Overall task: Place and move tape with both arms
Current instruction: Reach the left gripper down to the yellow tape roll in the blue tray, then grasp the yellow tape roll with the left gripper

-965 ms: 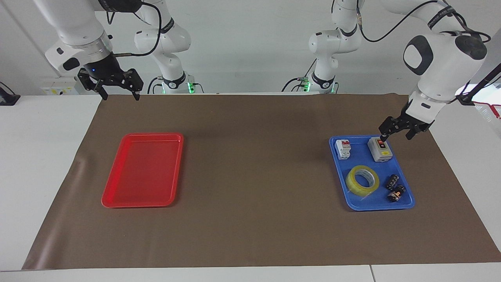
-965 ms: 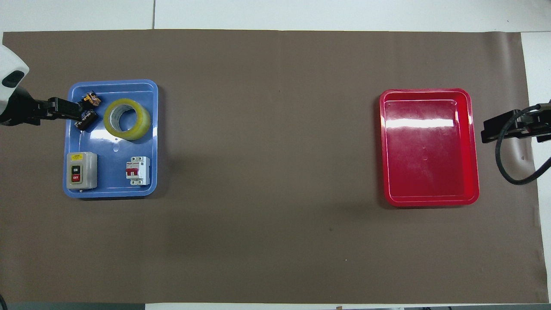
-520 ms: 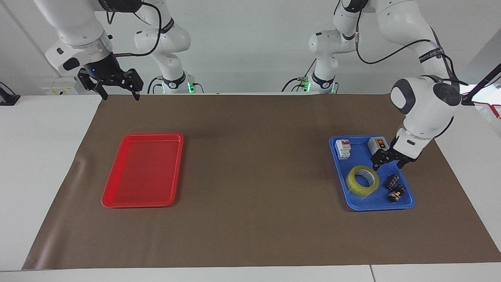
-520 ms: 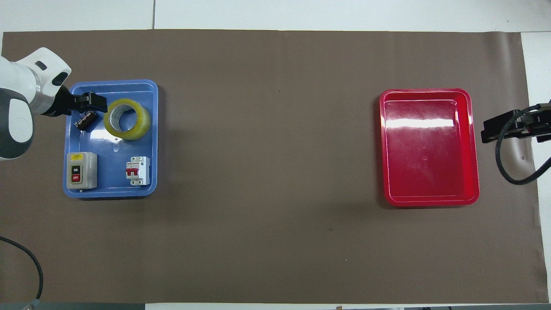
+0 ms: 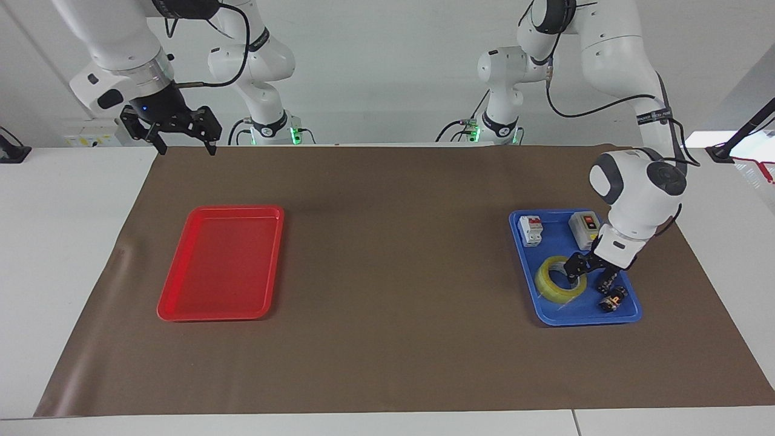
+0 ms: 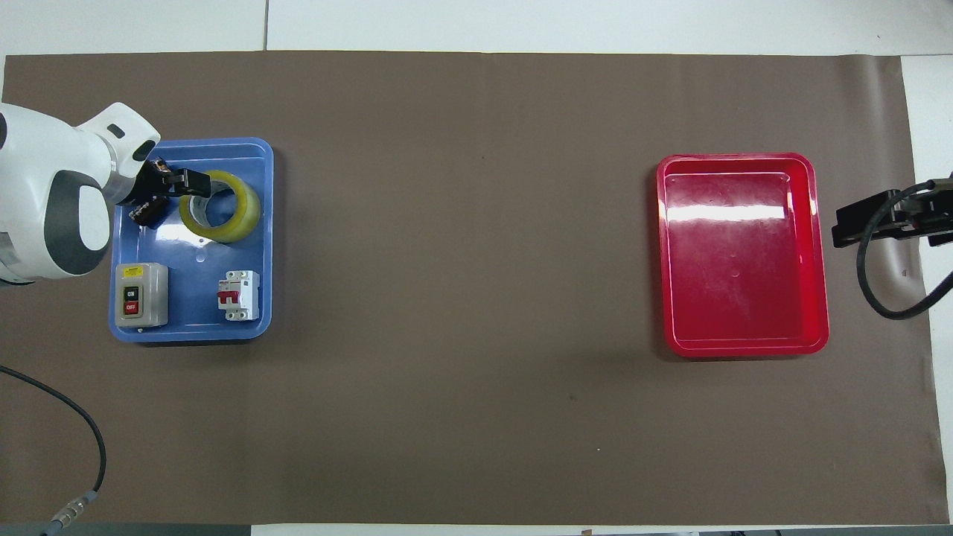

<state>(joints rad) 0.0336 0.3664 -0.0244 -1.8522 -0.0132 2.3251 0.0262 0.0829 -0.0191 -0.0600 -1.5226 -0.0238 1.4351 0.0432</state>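
A brown mat (image 5: 387, 278) covers most of the white table (image 5: 66, 254), and everything else is placed here against the blue tray (image 5: 548, 318) lying on that mat at the left arm's end. The red tray (image 5: 221, 263) lies well apart from the blue tray, toward the right arm's end of the table. The left arm (image 5: 636, 188) bends down over the blue tray, and the left gripper (image 5: 590, 274) is low inside it with its fingers spread apart, one finger (image 5: 572, 270) in the hole of the tape and the other outside the roll, beside the dark connectors; nothing is gripped. The right arm waits with the right gripper (image 5: 183, 144) raised over the right arm's end of the mat, well apart from the blue tray, its fingers spread and empty. In the blue tray, the tape (image 5: 554, 284) lies flat in the half farther from the robots. A grey switch box (image 6: 141, 295) and a white circuit breaker (image 6: 239, 295) sit in the half nearer the robots. Two small dark connectors (image 5: 613, 298) lie just beside the tape.
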